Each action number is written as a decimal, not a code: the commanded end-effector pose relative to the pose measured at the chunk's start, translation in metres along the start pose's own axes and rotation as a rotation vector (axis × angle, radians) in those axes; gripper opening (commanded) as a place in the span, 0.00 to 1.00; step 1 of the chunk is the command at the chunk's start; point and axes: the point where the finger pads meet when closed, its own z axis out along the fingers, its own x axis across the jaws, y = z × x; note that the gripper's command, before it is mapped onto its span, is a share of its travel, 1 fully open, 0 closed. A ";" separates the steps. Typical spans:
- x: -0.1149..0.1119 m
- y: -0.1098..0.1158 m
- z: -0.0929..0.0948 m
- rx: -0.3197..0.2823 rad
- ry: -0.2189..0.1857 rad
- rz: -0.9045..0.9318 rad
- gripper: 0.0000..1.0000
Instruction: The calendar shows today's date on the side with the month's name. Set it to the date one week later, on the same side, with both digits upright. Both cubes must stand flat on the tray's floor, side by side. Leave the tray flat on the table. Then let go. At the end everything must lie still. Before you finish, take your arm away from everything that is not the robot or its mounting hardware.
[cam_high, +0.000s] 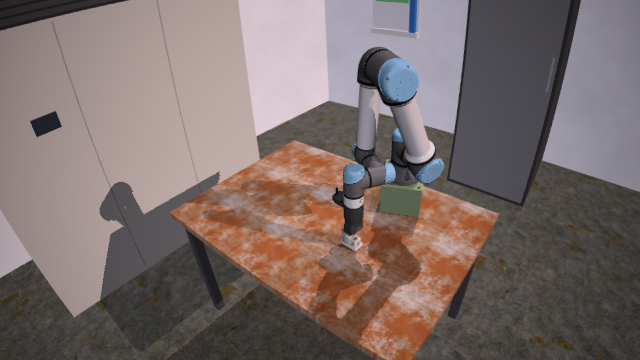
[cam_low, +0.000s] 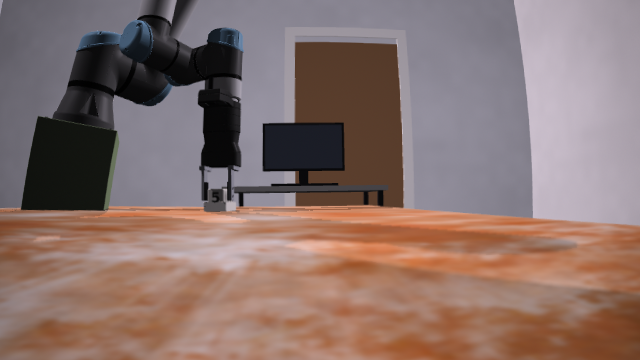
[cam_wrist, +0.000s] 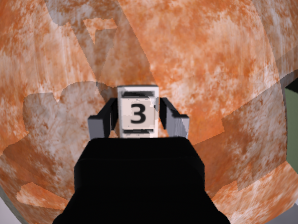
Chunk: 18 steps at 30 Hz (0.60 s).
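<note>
Wrist view: end effector (cam_high: 352, 239) (cam_low: 217, 193) (cam_wrist: 138, 107) is released, fingers apart on either side of a pale cube with a 3 on its top face (cam_wrist: 138, 114). Strips of background show between finger and cube, so nothing is gripped. Calendar tray (cam_high: 356, 247) (cam_low: 220, 206) (cam_wrist: 138, 88) sits on the worktop (cam_high: 280, 225) (cam_low: 320, 280) (cam_wrist: 200, 60), well apart from the green pedestal (cam_high: 400, 201) (cam_low: 70, 165) (cam_wrist: 292, 125). Exterior view has a 5 on a side face (cam_low: 216, 196), low between the fingers; can't tell if it's the same cube as the 3. Month name and full date not readable.

Handling, my guess: cubes light, rigid, smooth-sided, not fragile; mild squeeze should do, but flat faces could slip or twist if pinched near an edge. Best hold is two opposite side faces, pads level and centred, up off the tray floor — leaves the wanted digit unsmeared by fingers and the neighbour alone. Tray looks shallow and probably light too, so a low finger could drag or tip it. Lift straight up before any turning.
</note>
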 end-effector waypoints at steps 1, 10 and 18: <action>0.000 0.000 0.000 0.000 -0.001 0.000 0.90; 0.000 0.000 0.000 0.000 -0.001 0.000 0.90; 0.000 0.000 0.000 0.000 -0.001 0.000 0.60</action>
